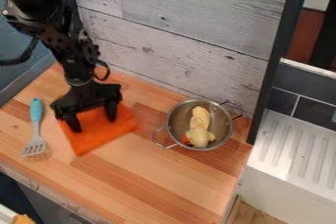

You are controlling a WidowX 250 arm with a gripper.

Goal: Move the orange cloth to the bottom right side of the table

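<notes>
See orange cloth (99, 137) directly below black two-finger gripper (94, 125), on left part of wooden tabletop (141, 176). Spread wide at fingertips, apparently gripping nothing; can't tell about contact. Likely needs closing on fabric, then carrying toward lower right, clear of metal colander (179, 124). Also note slotted spatula (35, 130) at left, whitewashed plank wall (171, 26) behind.

Orange cloth (97, 133) flat on the table's left side

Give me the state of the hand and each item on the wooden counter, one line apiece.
Black two-finger hand: open.
Orange fabric cloth: spread out, beneath the hand.
Round metal colander: upright, holding pale yellow contents.
Slotted grey spatula with turquoise handle: lying down.
</notes>
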